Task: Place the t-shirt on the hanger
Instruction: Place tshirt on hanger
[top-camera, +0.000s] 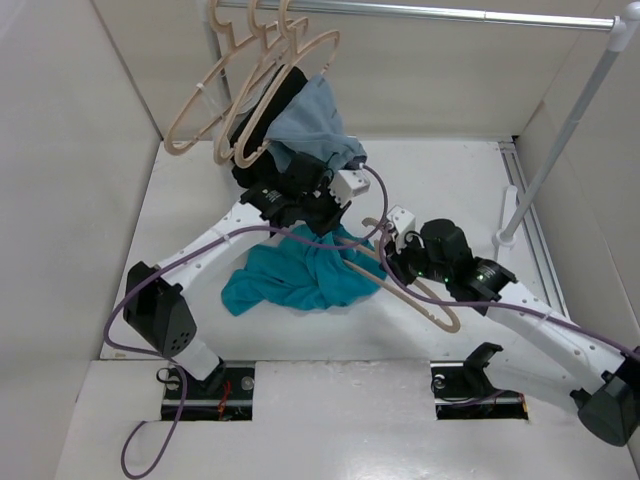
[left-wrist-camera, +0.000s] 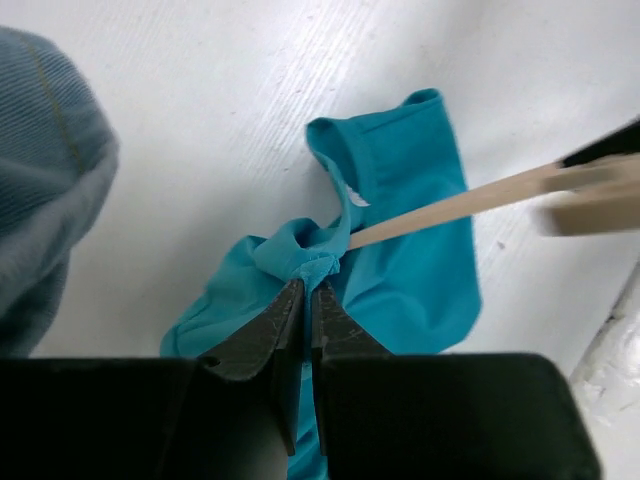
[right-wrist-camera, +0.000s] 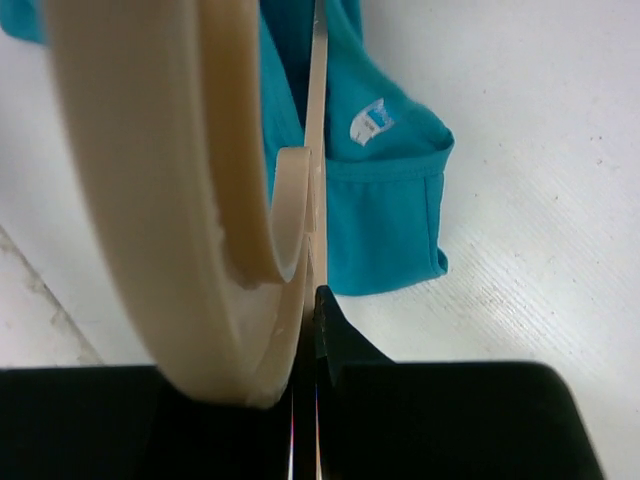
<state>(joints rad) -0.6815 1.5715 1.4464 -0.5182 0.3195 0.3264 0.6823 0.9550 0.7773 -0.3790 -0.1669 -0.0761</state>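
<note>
The teal t-shirt (top-camera: 290, 278) lies crumpled on the white table between the arms. My left gripper (top-camera: 312, 232) is shut on a bunched fold of it (left-wrist-camera: 300, 262) near the neck and lifts that fold. The white label (left-wrist-camera: 355, 197) shows inside the neck. My right gripper (top-camera: 392, 262) is shut on the pale beige hanger (top-camera: 425, 300). One hanger arm (left-wrist-camera: 450, 205) reaches into the shirt's neck opening, next to the left jaws. In the right wrist view the hanger (right-wrist-camera: 170, 200) fills the left side, with the shirt (right-wrist-camera: 385, 215) and label (right-wrist-camera: 368, 124) beyond it.
Several more beige hangers (top-camera: 215, 90) hang from the metal rail (top-camera: 420, 12) at the back. A black garment (top-camera: 262, 125) and a grey-blue garment (top-camera: 315, 125) hang there, just behind the left wrist. The rail's white post (top-camera: 560, 140) stands at right. Walls close both sides.
</note>
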